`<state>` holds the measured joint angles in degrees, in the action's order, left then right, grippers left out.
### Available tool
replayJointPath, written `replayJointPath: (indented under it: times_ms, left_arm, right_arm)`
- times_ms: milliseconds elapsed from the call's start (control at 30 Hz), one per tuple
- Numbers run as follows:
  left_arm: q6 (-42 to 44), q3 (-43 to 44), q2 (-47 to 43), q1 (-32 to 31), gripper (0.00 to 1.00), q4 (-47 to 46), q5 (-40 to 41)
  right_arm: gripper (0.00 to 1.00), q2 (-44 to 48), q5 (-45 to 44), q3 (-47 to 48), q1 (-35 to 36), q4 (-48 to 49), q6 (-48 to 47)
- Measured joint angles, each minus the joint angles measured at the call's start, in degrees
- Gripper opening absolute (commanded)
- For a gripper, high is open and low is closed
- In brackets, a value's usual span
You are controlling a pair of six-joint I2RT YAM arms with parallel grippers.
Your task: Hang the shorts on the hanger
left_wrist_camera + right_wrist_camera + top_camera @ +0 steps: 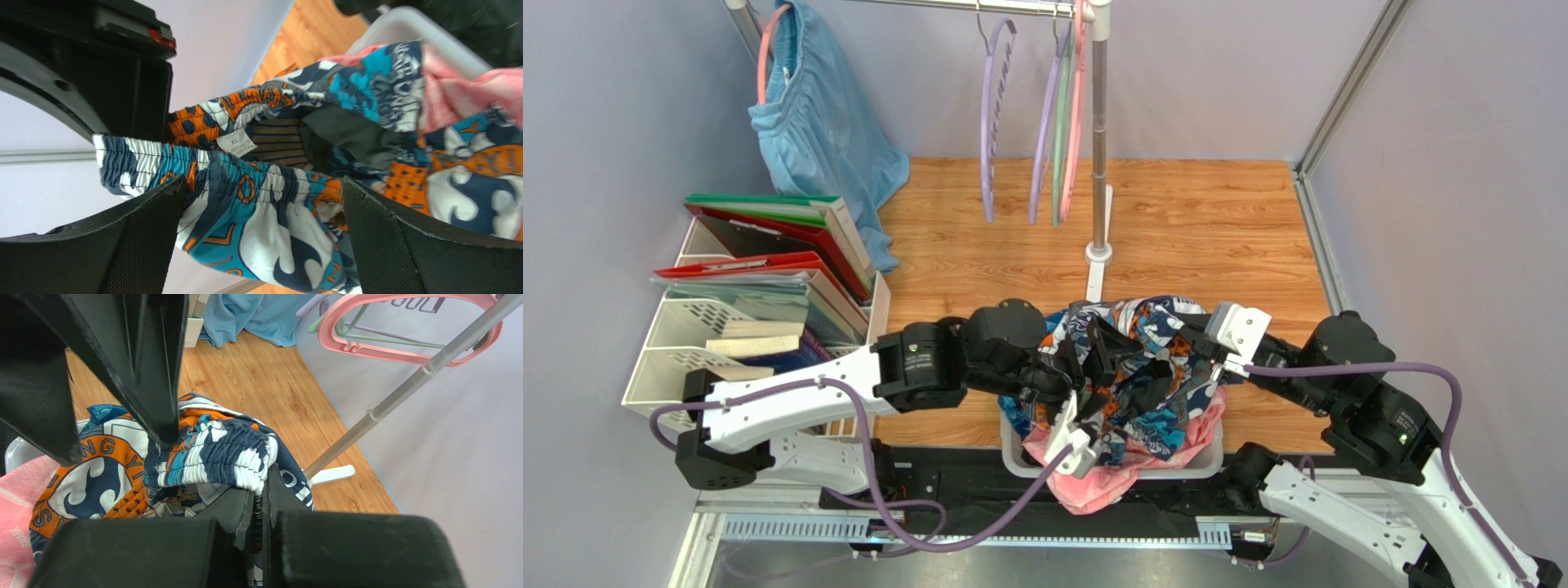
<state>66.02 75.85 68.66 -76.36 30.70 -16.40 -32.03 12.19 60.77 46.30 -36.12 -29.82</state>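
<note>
The printed shorts lie bunched in a white bin at the near edge. My right gripper is shut on their elastic waistband; in the top view it sits on the right of the pile. My left gripper is open, its jaws wide apart on either side of a stretch of the waistband, beside the XL label. In the top view it is over the middle of the pile. The lavender hanger hangs on the rail at the back, far from both grippers.
A second lavender hanger, a green one and a pink one hang by the rail's pole. Light-blue shorts hang at the back left. A pink garment spills over the bin's near edge. A file rack stands left.
</note>
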Motion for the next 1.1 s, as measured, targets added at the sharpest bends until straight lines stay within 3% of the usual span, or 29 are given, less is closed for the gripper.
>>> replayJointPath:
  times_ms: [67, 100, 133, 300, 433, 667, 700, 800, 1100]
  left_arm:
    - [1.03, -2.89, 0.37, -0.72, 0.66, -4.22, 2.62]
    - [2.03, -4.22, 0.79, -1.05, 0.48, -6.99, 4.26]
    - [2.19, -4.68, 1.18, -1.25, 0.38, -8.46, 5.27]
    - [3.45, -5.29, 2.32, -1.55, 0.0, -18.23, 10.64]
    - [3.96, -6.49, 1.46, -1.55, 0.0, -23.69, 12.68]
    - [3.78, -8.09, -3.82, -1.55, 0.0, -24.52, 11.58]
    - [3.74, -8.09, -4.68, -1.55, 0.32, -24.3, 11.23]
    - [3.08, -7.48, -6.29, -1.55, 0.99, -21.68, 10.82]
    - [3.08, -7.43, -4.9, -0.79, 0.99, -12.31, 9.4]
  right_arm:
    - [0.0, 0.28, 0.5, -0.13, 0.0, 0.0, 0.0]
    - [0.0, 0.59, 0.79, -0.39, 0.0, 0.04, 0.0]
    - [0.0, 0.81, 0.9, -0.59, 0.0, 0.0, -0.02]
    - [0.0, 2.1, 1.2, -2.25, 0.0, 0.13, -0.04]
    - [0.0, 2.67, 1.22, -3.39, 0.0, 0.61, -0.04]
    - [0.0, 2.43, -1.14, -4.76, 0.0, 1.18, -0.22]
    - [0.0, 2.38, -1.42, -4.92, 0.0, 1.25, -0.22]
    - [0.0, 2.38, -1.84, -5.14, 0.0, 1.31, -0.2]
    - [0.0, 2.71, -1.49, -5.11, 0.0, 1.73, -0.04]
